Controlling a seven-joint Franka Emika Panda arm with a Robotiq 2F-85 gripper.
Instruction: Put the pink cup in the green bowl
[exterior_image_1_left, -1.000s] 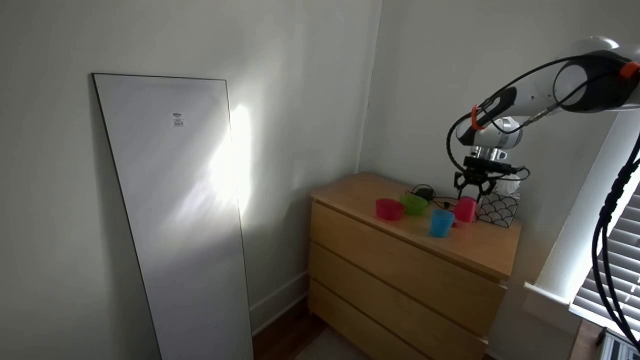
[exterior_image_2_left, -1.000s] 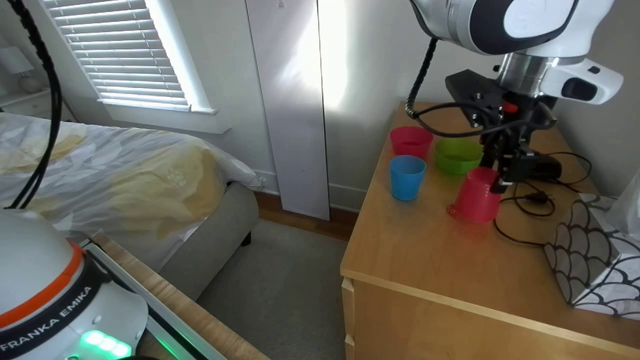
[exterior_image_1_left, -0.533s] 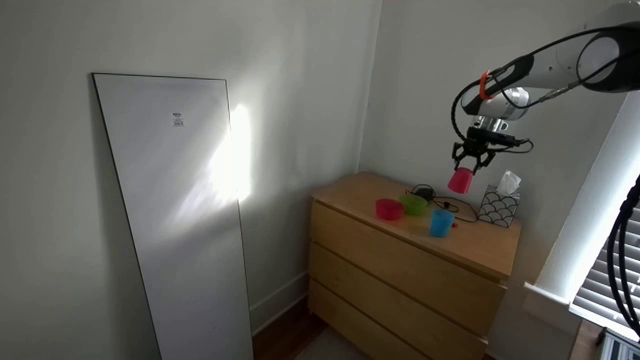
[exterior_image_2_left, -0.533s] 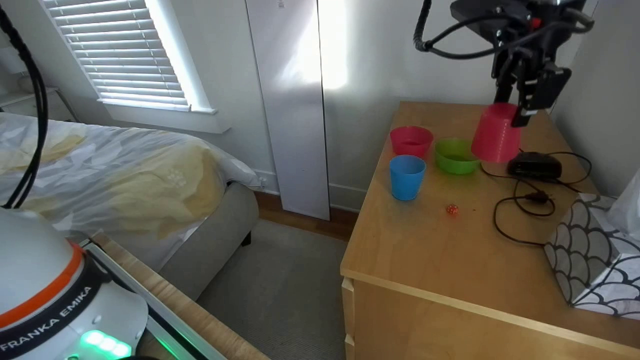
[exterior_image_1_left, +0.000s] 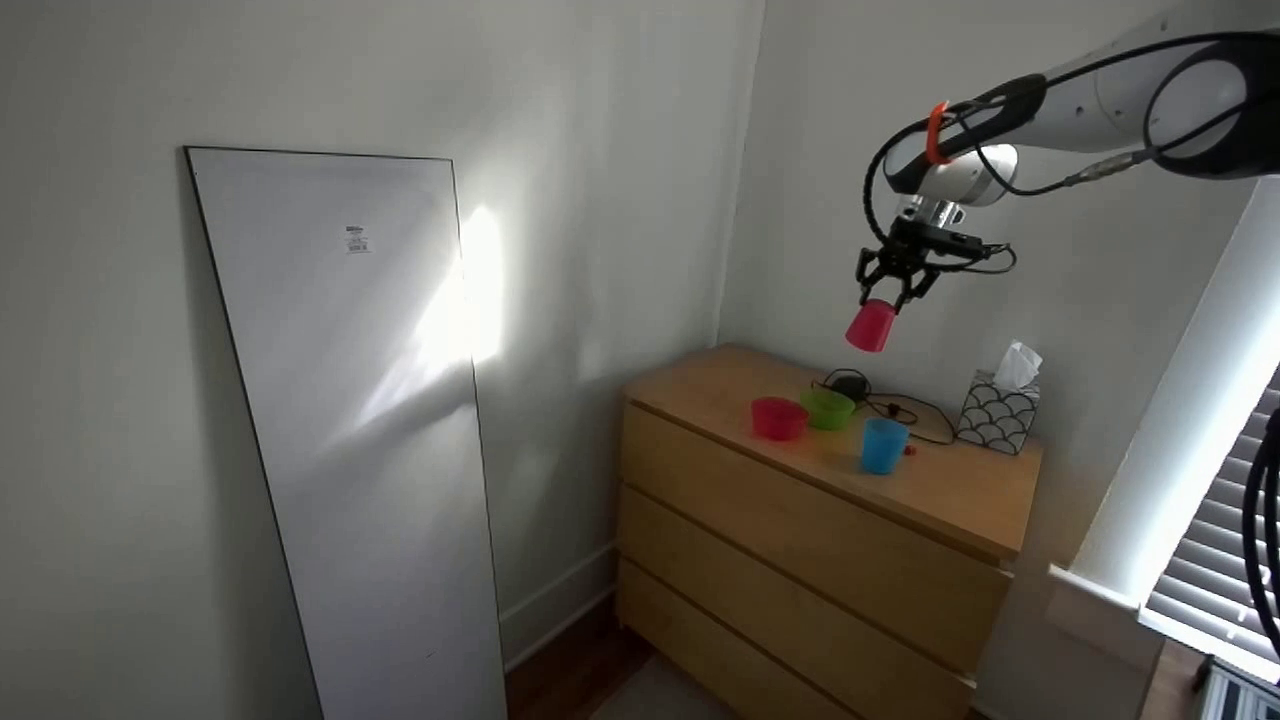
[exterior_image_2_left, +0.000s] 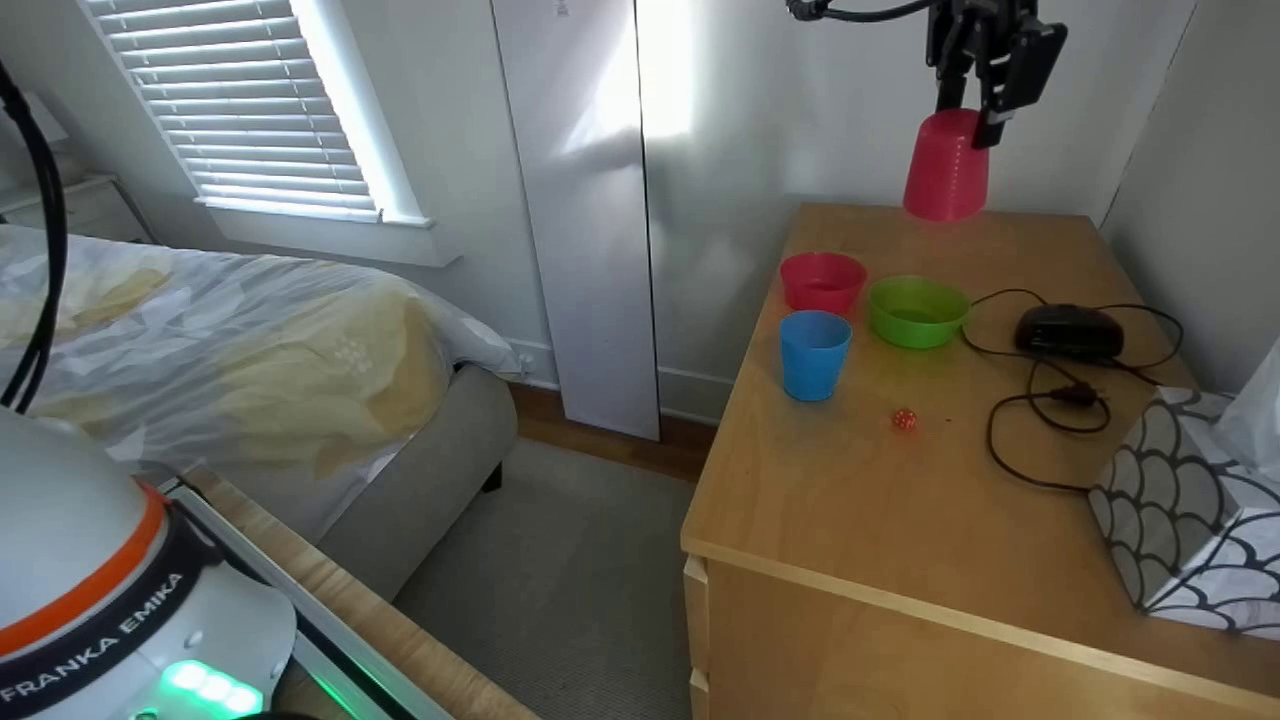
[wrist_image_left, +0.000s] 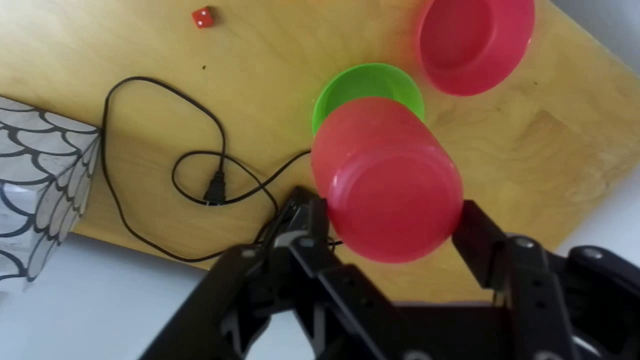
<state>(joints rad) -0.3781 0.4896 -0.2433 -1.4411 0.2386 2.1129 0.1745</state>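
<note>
The pink cup (wrist_image_left: 395, 210), base up, is grasped by the fingers (wrist_image_left: 480, 240) in free air above the tabletop (exterior_image_2_left: 850, 500). Beyond it, in the wrist view, the green bowl (wrist_image_left: 370, 80) is partly covered. A slim gap is left between that bowl and the red bowl (exterior_image_2_left: 823, 285), which, like the upright blue cup (exterior_image_2_left: 815, 355), is set near one long edge. Well apart from both bowls, a red die (exterior_image_2_left: 904, 419) is seen. Toward the opposite edge, room is taken by a black device (exterior_image_2_left: 1068, 332), looped cord (wrist_image_left: 215, 189) and tissue box (exterior_image_2_left: 1170, 520).

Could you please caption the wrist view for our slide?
The gripper holds the pink cup upside down, partly hiding the green bowl on the dresser.
</note>
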